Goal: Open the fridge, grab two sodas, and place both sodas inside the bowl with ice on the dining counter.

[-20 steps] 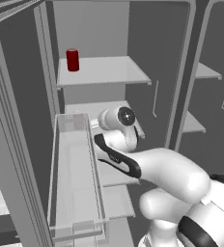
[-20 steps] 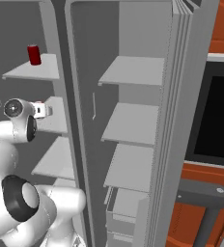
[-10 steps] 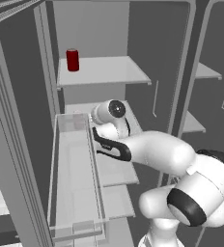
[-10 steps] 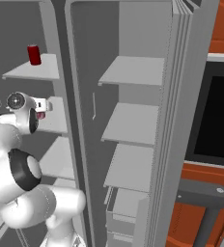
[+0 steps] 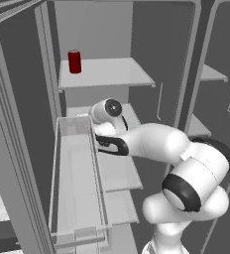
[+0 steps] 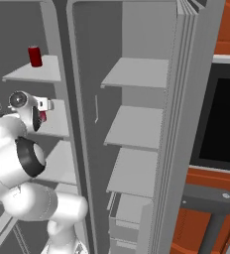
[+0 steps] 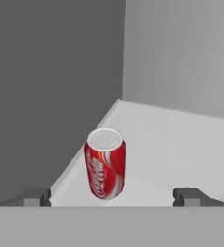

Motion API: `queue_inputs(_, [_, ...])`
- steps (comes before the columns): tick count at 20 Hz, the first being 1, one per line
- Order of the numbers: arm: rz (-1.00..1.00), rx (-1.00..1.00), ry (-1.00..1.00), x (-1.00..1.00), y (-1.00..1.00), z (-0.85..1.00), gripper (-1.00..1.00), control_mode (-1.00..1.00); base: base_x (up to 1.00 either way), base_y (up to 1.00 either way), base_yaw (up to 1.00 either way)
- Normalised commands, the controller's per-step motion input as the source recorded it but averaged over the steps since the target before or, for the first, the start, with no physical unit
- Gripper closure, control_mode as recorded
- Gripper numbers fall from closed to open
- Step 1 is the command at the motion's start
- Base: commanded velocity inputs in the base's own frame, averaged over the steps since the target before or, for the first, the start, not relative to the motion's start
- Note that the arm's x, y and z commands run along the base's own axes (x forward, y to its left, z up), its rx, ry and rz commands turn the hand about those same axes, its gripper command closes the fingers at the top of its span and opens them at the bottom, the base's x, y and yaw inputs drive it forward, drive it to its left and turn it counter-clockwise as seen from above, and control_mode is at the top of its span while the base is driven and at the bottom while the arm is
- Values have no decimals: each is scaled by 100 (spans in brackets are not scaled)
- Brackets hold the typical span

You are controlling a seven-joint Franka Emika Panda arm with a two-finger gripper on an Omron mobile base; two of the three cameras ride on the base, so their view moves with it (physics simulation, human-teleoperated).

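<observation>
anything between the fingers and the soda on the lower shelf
Nothing: in the hand view only bare shelf lies between the open fingers and the soda, which stands upright near the left wall.

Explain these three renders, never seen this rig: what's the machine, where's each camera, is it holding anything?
It is a white robot arm on a driving base, reaching into an open fridge. Two pictures come from base cameras behind the arm, left and right. The third comes from a camera on the hand, looking past its two dark fingers. One red soda can stands on the upper shelf. Another can stands upright on a lower shelf, just ahead of the open gripper. Nothing is held.
</observation>
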Motion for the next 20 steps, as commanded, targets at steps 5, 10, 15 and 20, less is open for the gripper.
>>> queue_inputs(5, [0, 0, 0, 36, 16, 0, -100, -100, 0, 0, 0])
queue_inputs(10, [0, 0, 0, 31, 18, -1, -100, -100, 0, 0, 0])
queue_inputs(15, [0, 0, 0, 24, 23, -13, -100, -100, 0, 0, 0])
queue_inputs(20, [2, 0, 0, 5, 16, -44, -100, -100, 0, 0, 0])
